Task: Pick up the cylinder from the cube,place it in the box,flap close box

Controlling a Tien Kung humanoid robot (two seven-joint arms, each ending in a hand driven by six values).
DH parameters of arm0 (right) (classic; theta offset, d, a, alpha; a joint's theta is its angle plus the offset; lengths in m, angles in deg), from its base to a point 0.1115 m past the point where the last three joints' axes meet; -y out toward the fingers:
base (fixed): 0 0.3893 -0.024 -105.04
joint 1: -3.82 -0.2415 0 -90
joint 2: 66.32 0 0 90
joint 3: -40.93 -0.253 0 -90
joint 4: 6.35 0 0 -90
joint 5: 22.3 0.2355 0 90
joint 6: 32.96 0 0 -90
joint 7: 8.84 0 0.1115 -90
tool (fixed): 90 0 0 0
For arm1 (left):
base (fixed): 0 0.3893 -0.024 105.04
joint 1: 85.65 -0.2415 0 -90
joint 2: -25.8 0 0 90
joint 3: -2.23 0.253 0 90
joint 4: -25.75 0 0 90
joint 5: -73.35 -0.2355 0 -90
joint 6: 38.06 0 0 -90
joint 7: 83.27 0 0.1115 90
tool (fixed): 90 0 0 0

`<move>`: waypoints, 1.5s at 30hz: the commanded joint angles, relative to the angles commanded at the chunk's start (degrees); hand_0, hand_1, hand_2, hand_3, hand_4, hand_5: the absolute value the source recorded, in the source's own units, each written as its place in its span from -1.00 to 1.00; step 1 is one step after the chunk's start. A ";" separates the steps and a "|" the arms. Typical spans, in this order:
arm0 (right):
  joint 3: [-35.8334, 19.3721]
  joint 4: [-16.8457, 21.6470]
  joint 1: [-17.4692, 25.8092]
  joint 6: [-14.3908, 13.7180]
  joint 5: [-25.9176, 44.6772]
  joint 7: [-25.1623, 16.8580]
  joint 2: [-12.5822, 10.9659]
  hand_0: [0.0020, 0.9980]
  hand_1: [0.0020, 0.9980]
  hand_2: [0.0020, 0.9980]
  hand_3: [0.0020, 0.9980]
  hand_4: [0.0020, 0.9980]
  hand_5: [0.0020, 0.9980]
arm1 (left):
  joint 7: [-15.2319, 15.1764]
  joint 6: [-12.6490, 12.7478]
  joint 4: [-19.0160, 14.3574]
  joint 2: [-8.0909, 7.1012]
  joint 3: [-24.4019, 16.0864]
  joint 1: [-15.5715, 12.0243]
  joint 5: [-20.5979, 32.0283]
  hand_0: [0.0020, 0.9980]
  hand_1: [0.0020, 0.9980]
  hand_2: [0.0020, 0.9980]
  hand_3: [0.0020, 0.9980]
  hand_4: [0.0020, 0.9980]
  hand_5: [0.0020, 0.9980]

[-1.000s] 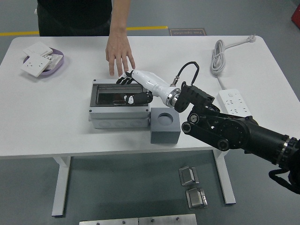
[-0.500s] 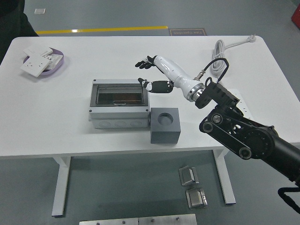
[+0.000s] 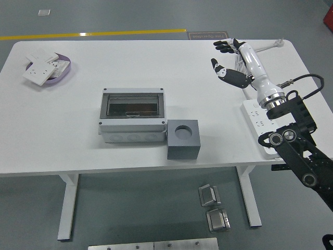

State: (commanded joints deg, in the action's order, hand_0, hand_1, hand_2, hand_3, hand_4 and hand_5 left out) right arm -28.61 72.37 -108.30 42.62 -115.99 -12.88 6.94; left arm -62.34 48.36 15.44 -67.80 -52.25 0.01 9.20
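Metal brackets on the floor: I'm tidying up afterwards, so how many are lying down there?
2. One metal bracket lies on the floor below the table's near edge, right of centre; the second metal bracket lies just nearer the camera. More may be hidden under the table.

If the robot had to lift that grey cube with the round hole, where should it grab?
Probably across two opposite flat side walls of the grey cube, coming from above. Its left wall lies very near the box, so the front and back faces look freer. The round hole on top gives little hold.
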 joint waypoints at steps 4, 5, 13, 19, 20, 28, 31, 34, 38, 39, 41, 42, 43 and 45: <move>-5.19 0.64 2.15 -0.39 0.01 -0.36 -0.74 0.59 0.40 0.36 0.38 0.22 -0.54 | 0.19 0.02 0.00 0.00 -0.56 -0.12 -0.47 0.16 0.26 0.09 0.10 0.21 -0.41; -6.30 0.73 2.62 -0.49 0.08 -0.46 -0.86 0.59 0.40 0.36 0.38 0.22 -0.54 | 0.24 0.02 0.00 0.00 -0.77 -0.12 -0.65 0.16 0.26 0.09 0.10 0.21 -0.41; -14.11 1.31 5.51 -1.69 1.13 -1.93 -0.91 0.60 0.41 0.36 0.36 0.22 -0.54 | 0.38 0.05 0.00 -0.07 -1.66 0.20 -1.13 0.16 0.26 0.09 0.10 0.20 -0.41; -16.95 0.76 6.98 -3.02 3.25 -2.47 -0.72 0.60 0.41 0.36 0.36 0.23 -0.54 | 0.49 0.16 0.00 -0.05 -1.98 0.13 -1.11 0.16 0.25 0.09 0.10 0.21 -0.40; -17.31 0.59 7.24 -3.26 3.67 -2.52 -0.68 0.60 0.41 0.36 0.36 0.23 -0.54 | 0.44 0.22 0.00 -0.04 -1.87 0.08 -0.87 0.16 0.25 0.09 0.10 0.21 -0.40; -19.48 0.13 8.51 -3.72 5.14 -3.04 -0.54 0.60 0.41 0.35 0.35 0.23 -0.53 | 0.50 0.45 0.00 -0.20 -2.30 -0.21 -1.00 0.16 0.25 0.09 0.10 0.22 -0.40; -20.13 0.20 8.81 -3.60 5.36 -3.16 -0.68 0.60 0.40 0.34 0.34 0.23 -0.53 | 0.49 0.50 0.00 -0.40 -2.56 -0.16 -1.28 0.16 0.25 0.09 0.10 0.22 -0.40; -20.48 0.33 9.05 -3.34 5.54 -3.29 -0.82 0.60 0.40 0.34 0.34 0.23 -0.53 | 0.50 0.47 0.00 -0.57 -2.68 -0.10 -1.54 0.16 0.25 0.09 0.10 0.22 -0.40; -20.38 0.41 9.34 -3.04 5.51 -3.22 -0.95 0.60 0.40 0.34 0.34 0.24 -0.52 | 0.52 0.38 0.00 -0.90 -2.93 0.03 -1.94 0.16 0.25 0.09 0.10 0.23 -0.40; -20.36 0.41 9.39 -3.02 5.50 -3.21 -0.93 0.60 0.40 0.34 0.34 0.24 -0.52 | 0.53 0.35 0.00 -1.01 -3.01 0.06 -2.04 0.16 0.25 0.09 0.10 0.23 -0.40; -20.39 0.36 9.44 -2.97 5.48 -3.21 -0.87 0.60 0.40 0.34 0.34 0.24 -0.52 | 0.56 0.29 0.00 -1.22 -3.20 0.14 -2.26 0.16 0.25 0.09 0.10 0.23 -0.40; -20.42 0.34 9.44 -2.96 5.47 -3.22 -0.83 0.60 0.40 0.34 0.34 0.24 -0.52 | 0.57 0.26 0.00 -1.31 -3.25 0.17 -2.33 0.16 0.25 0.09 0.10 0.23 -0.40; -20.45 0.32 9.44 -2.96 5.47 -3.24 -0.79 0.60 0.40 0.34 0.34 0.24 -0.52 | 0.58 0.24 0.00 -1.40 -3.32 0.20 -2.41 0.16 0.25 0.09 0.10 0.23 -0.40; -20.56 0.32 9.47 -2.98 5.51 -3.31 -0.68 0.60 0.40 0.34 0.34 0.24 -0.52 | 0.60 0.18 0.00 -1.65 -3.51 0.28 -2.62 0.16 0.25 0.09 0.10 0.23 -0.40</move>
State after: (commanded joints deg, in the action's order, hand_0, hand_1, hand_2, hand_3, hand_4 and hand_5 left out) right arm -49.17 72.69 -98.83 39.65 -110.48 -16.19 6.25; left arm -61.74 48.54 15.44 -69.45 -55.76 0.29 6.57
